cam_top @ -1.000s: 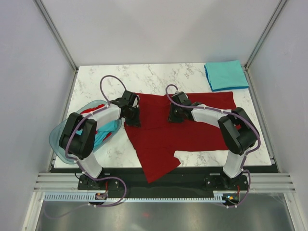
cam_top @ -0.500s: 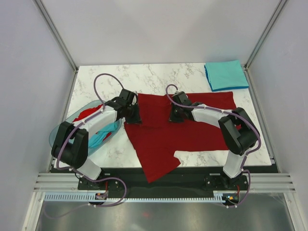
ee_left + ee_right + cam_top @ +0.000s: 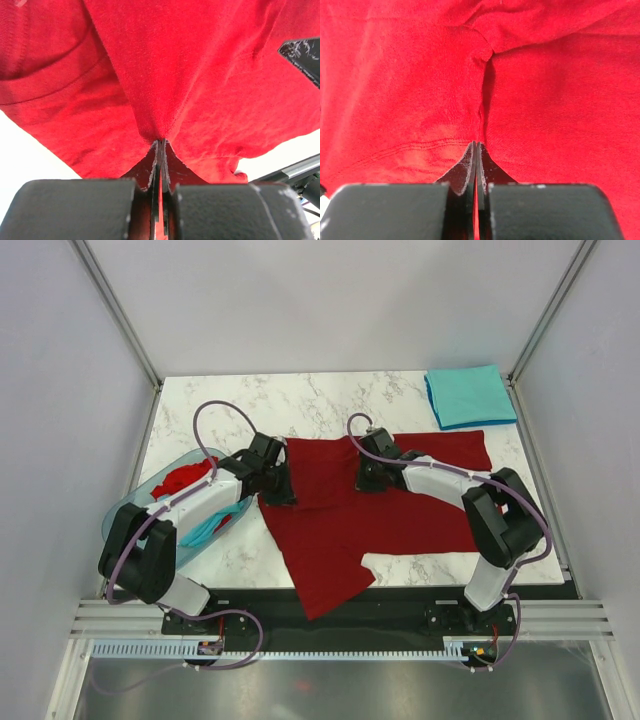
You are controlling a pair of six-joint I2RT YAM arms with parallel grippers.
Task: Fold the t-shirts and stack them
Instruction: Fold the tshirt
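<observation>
A dark red t-shirt (image 3: 340, 520) lies spread across the marble table, one corner hanging over the near edge. My left gripper (image 3: 280, 490) is shut on its left edge, red cloth pinched between the fingertips in the left wrist view (image 3: 161, 142). My right gripper (image 3: 365, 478) is shut on the shirt's middle upper part, cloth pinched in the right wrist view (image 3: 476, 146). A flap of the shirt (image 3: 320, 470) lies folded between the two grippers. A folded teal t-shirt (image 3: 470, 395) lies at the far right corner.
A translucent blue-green basin (image 3: 135, 515) at the table's left edge holds more red cloth (image 3: 180, 480) and teal cloth (image 3: 205, 530). Grey walls with metal posts enclose the table. A metal rail (image 3: 320, 625) runs along the near edge.
Both grippers have barely moved sideways, and the flap between them looks much as before. The left arm has swung lower and further left.
</observation>
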